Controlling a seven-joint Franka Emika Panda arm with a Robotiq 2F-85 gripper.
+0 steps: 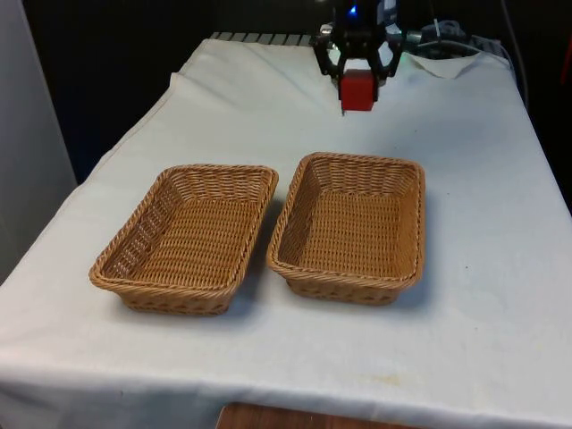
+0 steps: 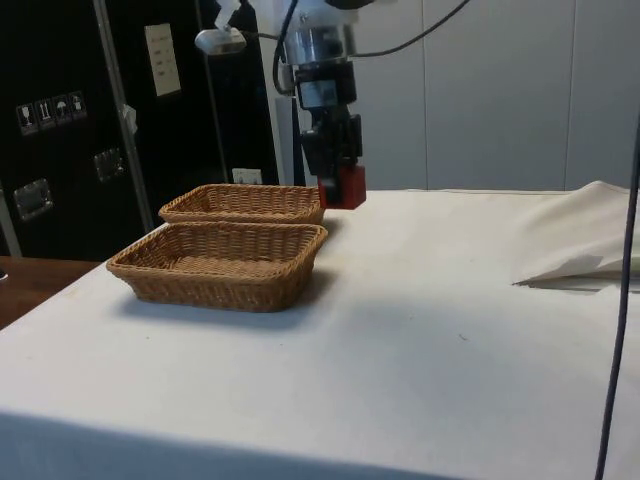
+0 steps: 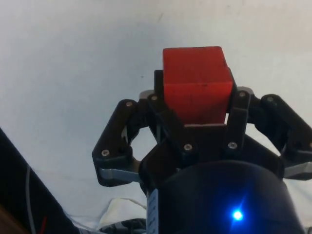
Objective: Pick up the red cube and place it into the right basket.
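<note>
I am holding the red cube (image 1: 358, 91) clamped between my jaws, lifted clear of the tabletop (image 1: 483, 214). It is sitting square in my grip, faces level, with no long axis to tell. Ahead of and below my gripper (image 1: 359, 82) are lying two wicker baskets, side by side with a small gap between them: the left basket (image 1: 143, 268), then the right basket (image 1: 295, 201).

White-clothed table (image 2: 420, 350); dark cabinets (image 2: 60, 120); pale wall panels (image 2: 500, 90).
</note>
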